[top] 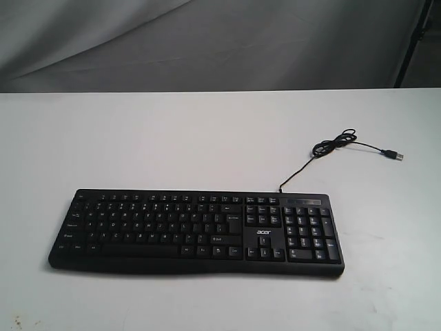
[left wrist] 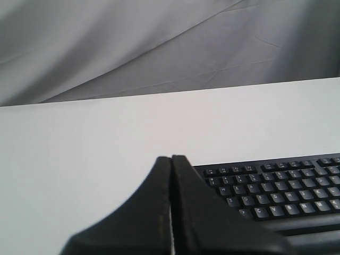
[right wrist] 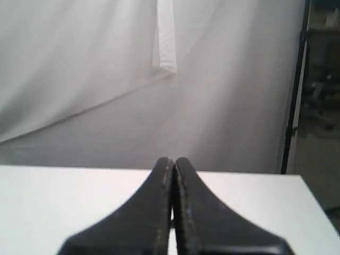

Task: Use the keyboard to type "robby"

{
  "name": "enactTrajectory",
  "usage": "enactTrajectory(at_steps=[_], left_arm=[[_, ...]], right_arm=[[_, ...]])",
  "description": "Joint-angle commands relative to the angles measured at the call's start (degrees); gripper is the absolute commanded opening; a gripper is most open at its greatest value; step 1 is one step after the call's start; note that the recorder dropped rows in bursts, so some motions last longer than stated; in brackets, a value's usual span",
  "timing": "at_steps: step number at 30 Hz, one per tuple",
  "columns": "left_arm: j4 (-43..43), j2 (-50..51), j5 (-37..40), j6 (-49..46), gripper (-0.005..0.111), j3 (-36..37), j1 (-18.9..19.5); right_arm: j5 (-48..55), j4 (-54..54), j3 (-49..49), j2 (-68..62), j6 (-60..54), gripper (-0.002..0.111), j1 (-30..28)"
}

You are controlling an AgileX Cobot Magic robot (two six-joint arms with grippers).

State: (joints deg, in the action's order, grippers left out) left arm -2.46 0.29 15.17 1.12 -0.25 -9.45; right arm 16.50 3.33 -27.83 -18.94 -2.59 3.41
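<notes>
Black keyboard [top: 196,231] flat on white table [top: 207,138], centre-front, untouched | left gripper [left wrist: 171,159] pressed closed, empty, beside keys | right gripper [right wrist: 172,160] closed, empty, probably for fingertip poking

The left gripper [left wrist: 171,159] has its black jaws pressed together, holding nothing. Just beyond its tip lies the keyboard [left wrist: 276,191] on the white table [left wrist: 79,154]. Grey cloth [left wrist: 133,42] hangs behind the table.

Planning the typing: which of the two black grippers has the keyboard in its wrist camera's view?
The left gripper: the wide flat black plastic keyboard lies beyond its shut jaws. The right gripper sees white table, no keyboard.
</notes>
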Motion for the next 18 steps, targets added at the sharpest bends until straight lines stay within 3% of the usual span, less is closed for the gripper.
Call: enactTrajectory(at_steps=[1,3,5,8,10,18], left_arm=[[-0.3,-0.3,0.1,0.2,0.000,0.2,-0.4],[-0.3,-0.3,0.1,0.2,0.000,0.2,-0.4],[-0.3,-0.3,0.1,0.2,0.000,0.2,-0.4],[-0.3,-0.3,0.1,0.2,0.000,0.2,-0.4],[-0.3,-0.3,0.1,0.2,0.000,0.2,-0.4],[-0.3,-0.3,0.1,0.2,0.000,0.2,-0.4]], right_arm=[[10.6,3.5,-8.9,-12.3,1.3,0.000,0.0],[17.0,5.1,-15.3,-20.1,1.3,0.000,1.6],[20.6,5.2,-20.4,-28.1,0.1,0.000,7.8],[17.7,5.2,-26.2,-41.0,-0.3,0.000,22.2],[16.3,5.9,-29.8,-48.8,-0.3,0.000,28.1],[14.0,11.3,-46.2,-76.6,-6.6,0.000,44.6]])
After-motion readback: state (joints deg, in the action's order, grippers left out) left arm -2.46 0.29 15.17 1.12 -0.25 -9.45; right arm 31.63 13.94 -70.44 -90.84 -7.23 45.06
